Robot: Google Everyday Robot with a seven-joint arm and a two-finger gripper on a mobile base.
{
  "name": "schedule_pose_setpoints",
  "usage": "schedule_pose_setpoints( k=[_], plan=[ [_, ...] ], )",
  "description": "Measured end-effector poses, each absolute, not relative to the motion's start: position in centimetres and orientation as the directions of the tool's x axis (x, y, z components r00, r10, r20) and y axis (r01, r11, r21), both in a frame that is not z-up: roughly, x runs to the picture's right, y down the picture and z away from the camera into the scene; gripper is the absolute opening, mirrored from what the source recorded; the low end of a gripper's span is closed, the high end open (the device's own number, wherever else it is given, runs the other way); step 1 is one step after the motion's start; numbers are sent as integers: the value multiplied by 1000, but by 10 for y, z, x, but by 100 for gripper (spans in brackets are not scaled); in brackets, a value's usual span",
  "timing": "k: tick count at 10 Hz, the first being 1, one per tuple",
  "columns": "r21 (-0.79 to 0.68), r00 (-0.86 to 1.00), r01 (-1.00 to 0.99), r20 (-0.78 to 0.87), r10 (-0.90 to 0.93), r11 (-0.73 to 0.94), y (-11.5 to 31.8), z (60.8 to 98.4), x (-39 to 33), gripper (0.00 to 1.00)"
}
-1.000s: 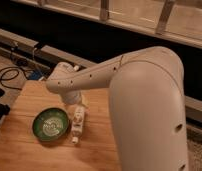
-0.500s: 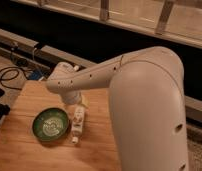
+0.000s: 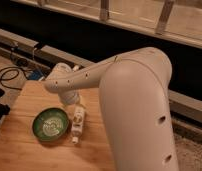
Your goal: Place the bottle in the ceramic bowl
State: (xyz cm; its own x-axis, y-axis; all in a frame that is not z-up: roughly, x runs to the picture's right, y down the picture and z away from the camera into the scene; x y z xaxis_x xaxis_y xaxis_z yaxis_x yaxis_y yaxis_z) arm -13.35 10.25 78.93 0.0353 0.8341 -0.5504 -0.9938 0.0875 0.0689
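Change: the arm's near part has shifted left since the earlier frames; bottle and bowl keep their places.
Bottle: the small slim white plastic bottle with a white cap and pale label [image 3: 77,125] lies on its side just beside the bowl at the bowl's 3 o'clock, outside it, with the cap end pointing toward 6 o'clock.
Bowl: the round shallow dark green glazed ceramic bowl with a lighter swirl inside [image 3: 49,125] sits upright on the table.
Gripper: the gripper [image 3: 76,107] hangs below the wrist at the bottle's 12 o'clock end, close over it.
Jaw state: cannot tell whether spread or closed, nor whether it touches the bottle.
Arm: the bulky white robot arm [image 3: 129,80] reaches in from 4 o'clock.
Table: light wooden tabletop [image 3: 24,152].
Cable: black coiled cable [image 3: 8,75] on the floor at the table's 10 o'clock.
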Motion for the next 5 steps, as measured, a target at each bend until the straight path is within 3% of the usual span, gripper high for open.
schedule_pose_setpoints(
  k=[5],
  plan=[
    [134,-4,-986,-601,799,96,121,823,-117,65]
  ],
)
